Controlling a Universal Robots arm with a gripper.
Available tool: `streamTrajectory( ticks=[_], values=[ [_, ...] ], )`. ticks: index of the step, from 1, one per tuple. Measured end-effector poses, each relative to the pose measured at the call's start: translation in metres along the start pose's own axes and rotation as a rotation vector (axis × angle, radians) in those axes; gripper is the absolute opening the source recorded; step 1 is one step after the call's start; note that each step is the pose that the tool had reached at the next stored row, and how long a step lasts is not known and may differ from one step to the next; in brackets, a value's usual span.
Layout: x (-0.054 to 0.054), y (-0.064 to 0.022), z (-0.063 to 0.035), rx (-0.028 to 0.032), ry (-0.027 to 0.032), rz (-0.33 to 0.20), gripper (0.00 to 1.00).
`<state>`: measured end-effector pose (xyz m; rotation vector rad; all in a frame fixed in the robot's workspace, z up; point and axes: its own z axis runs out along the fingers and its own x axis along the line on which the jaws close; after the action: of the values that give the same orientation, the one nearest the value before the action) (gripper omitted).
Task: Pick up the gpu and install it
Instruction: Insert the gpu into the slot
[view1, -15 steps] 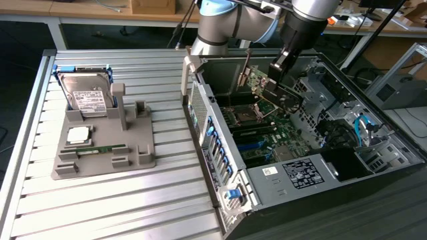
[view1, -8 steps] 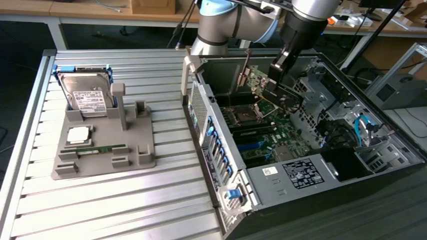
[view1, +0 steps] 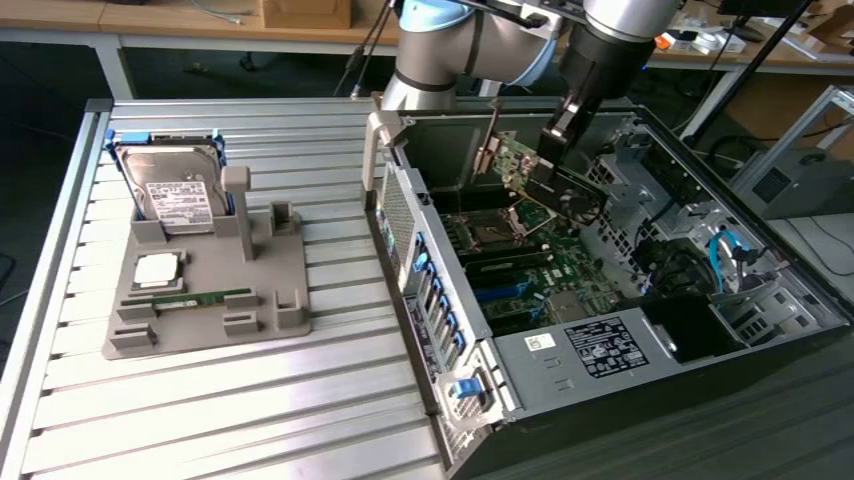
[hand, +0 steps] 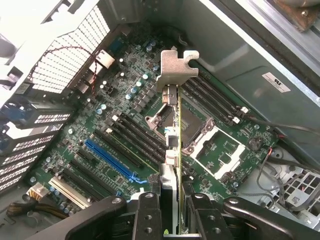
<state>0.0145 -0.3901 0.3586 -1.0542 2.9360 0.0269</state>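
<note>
In the wrist view the gpu (hand: 176, 135) is seen edge-on, a thin green card with its silver end bracket (hand: 176, 67) at the far end. My gripper (hand: 175, 212) is shut on it, one black finger (hand: 146, 215) on each flat side. The card hangs above the motherboard (hand: 125, 100), over the area between the blue slot (hand: 112, 160) and the processor socket (hand: 197, 132), not touching either. In the exterior view my gripper (view1: 561, 135) holds the gpu (view1: 550, 185) tilted inside the open computer case (view1: 441, 300), near its far end.
On the exterior view's left, a grey fixture (view1: 274, 310) on the slatted table carries a hard drive (view1: 174, 190), a processor (view1: 158, 268) and a RAM stick (view1: 200, 298). Case walls, a drive cage (view1: 694, 330) and blue cables (view1: 731, 255) ring the motherboard.
</note>
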Motion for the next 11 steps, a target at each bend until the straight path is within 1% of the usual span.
streamTrajectory(
  ticks=[11],
  values=[
    [0.0,0.0,0.0001,-0.0007,0.0003,-0.027,0.27]
  ],
)
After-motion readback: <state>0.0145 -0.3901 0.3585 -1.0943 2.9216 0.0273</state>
